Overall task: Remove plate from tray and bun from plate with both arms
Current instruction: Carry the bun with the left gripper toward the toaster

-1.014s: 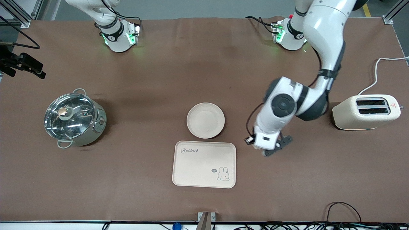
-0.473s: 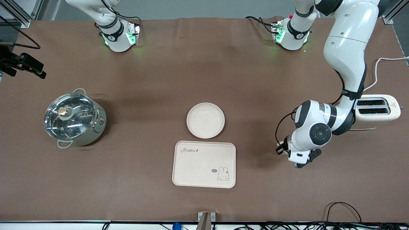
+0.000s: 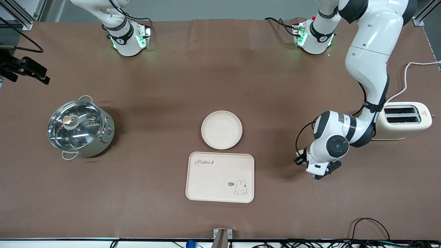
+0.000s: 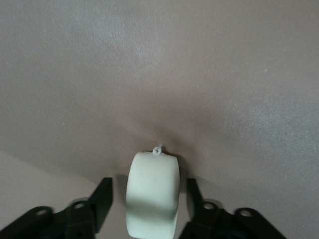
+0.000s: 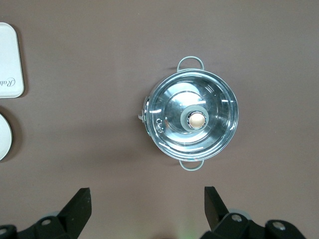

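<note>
Left pincer (image 4: 144, 209) opening around bun (image 4: 152, 191) on bare table, w/ right pincer (image 5: 144, 209) apart, high over pot (image 5: 192, 119).

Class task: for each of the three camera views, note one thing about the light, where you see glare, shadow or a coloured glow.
Front view: green glow at both arm bases, and a soft shadow on the table under the left hand. Left wrist view: the bun between the fingers is shaded at its lower part and darkens the cloth around it. Right wrist view: bright glare streaks on the pot's glass lid.
</note>
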You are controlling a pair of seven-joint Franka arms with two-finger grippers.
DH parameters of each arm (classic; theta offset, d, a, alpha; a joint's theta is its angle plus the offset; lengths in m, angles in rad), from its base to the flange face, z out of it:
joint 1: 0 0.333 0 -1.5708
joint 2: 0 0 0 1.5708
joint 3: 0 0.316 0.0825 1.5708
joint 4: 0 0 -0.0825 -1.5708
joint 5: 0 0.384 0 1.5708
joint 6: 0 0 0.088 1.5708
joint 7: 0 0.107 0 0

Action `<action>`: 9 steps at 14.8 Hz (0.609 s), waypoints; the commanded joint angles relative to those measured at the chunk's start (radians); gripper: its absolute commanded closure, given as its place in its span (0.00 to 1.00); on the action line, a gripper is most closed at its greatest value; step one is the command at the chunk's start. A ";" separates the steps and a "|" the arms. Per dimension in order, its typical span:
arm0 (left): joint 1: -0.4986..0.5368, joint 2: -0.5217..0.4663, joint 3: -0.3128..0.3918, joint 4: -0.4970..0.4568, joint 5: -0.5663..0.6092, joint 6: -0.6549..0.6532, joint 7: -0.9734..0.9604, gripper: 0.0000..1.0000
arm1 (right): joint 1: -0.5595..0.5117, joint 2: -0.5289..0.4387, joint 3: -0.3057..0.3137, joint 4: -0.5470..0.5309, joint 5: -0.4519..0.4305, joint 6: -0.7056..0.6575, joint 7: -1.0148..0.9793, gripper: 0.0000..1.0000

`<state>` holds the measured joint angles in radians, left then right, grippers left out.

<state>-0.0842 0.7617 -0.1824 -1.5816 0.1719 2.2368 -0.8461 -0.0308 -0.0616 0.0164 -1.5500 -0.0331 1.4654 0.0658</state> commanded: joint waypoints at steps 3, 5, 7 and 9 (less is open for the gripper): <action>-0.005 -0.178 -0.041 0.040 0.021 -0.136 0.033 0.00 | 0.008 -0.029 -0.009 -0.027 0.007 -0.007 -0.011 0.00; 0.007 -0.241 -0.075 0.099 0.018 -0.265 0.138 0.00 | 0.011 -0.029 -0.006 -0.027 0.007 -0.008 -0.011 0.00; 0.017 -0.338 -0.068 0.126 0.017 -0.337 0.258 0.00 | 0.009 -0.030 -0.004 -0.027 0.007 -0.010 -0.011 0.00; 0.070 -0.439 -0.078 0.127 0.008 -0.391 0.330 0.00 | 0.009 -0.029 -0.006 -0.027 0.005 -0.007 -0.011 0.00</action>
<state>-0.0693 0.4228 -0.2490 -1.4339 0.1750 1.9010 -0.5974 -0.0291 -0.0642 0.0177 -1.5524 -0.0330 1.4577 0.0655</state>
